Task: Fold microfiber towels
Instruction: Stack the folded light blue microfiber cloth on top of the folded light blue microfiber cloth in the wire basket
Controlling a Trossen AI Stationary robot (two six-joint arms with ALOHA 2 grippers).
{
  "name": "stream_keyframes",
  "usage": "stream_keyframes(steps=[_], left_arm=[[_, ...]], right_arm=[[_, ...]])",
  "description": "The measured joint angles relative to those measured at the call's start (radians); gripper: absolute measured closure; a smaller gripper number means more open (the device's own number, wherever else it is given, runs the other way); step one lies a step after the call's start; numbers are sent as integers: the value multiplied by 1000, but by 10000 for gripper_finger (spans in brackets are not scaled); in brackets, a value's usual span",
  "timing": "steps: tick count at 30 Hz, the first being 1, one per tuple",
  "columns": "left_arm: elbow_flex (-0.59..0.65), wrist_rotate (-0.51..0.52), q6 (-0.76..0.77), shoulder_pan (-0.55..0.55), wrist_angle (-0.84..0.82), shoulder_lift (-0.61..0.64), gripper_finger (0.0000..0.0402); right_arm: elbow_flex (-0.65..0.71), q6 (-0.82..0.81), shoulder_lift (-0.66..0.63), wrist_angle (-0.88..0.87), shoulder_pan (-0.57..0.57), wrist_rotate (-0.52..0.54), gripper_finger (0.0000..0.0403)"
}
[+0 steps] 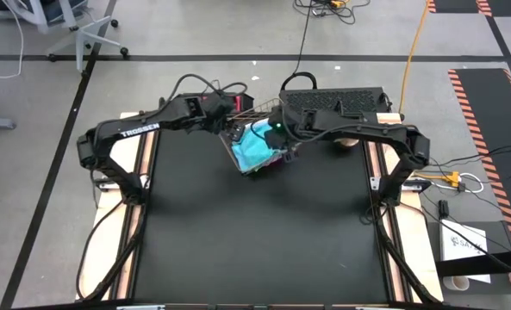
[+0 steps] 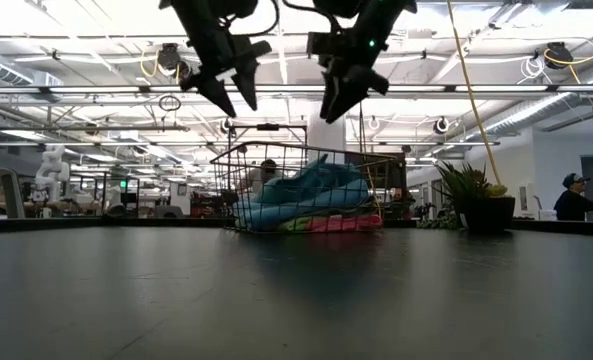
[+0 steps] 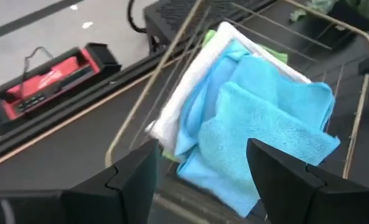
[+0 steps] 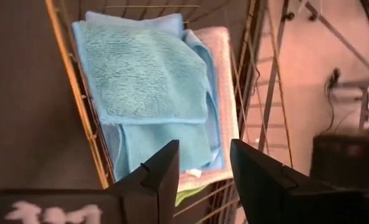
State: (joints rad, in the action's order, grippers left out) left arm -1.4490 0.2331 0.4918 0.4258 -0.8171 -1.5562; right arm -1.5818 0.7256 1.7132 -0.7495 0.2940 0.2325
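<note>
A copper wire basket [image 1: 246, 159] stands at the middle of the table's far side and holds a pile of microfiber towels. A turquoise towel [image 4: 144, 68] lies on top, loosely folded. Under it sit a light grey one [image 3: 184, 93], a lime green one [image 2: 291, 226] and a pink one [image 2: 334, 224]. My left gripper [image 3: 200, 155] hangs open above the basket's left side. My right gripper [image 4: 204, 149] hangs open above its right side. In the low view both grippers, left [image 2: 231, 95] and right [image 2: 341, 105], are well clear of the basket's rim.
A black box [image 1: 341, 102] stands behind the basket at the far edge. A potted plant [image 2: 476, 195] is at the far right. A red and black case [image 3: 47, 78] lies at the table's far edge. The dark tabletop [image 1: 255, 232] stretches from the basket toward the near edge.
</note>
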Motion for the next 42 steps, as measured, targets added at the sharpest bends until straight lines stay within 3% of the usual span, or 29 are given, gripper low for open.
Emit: stream_keyframes(steps=[10,16,19,21,31,42], left_arm=[[0,-157,-93,-1,201,-152,177],[0,-284,-165,-52,302,-267,289],[0,-336,-218,-71,345,-299,365],[0,-338,-237,-77,367,-317,390],[0,-338,-228,-82,333,-438,395],[0,-265,-254,-75,394,-317,391]], right_arm=[[1,-223,-126,-11,8,45,269],[1,-269,-193,-10,21,181,291],[1,-313,-214,-10,43,188,314],[1,-345,-224,-11,54,187,329],[0,-369,-230,-8,67,186,368],[0,-343,-231,-4,67,183,369]])
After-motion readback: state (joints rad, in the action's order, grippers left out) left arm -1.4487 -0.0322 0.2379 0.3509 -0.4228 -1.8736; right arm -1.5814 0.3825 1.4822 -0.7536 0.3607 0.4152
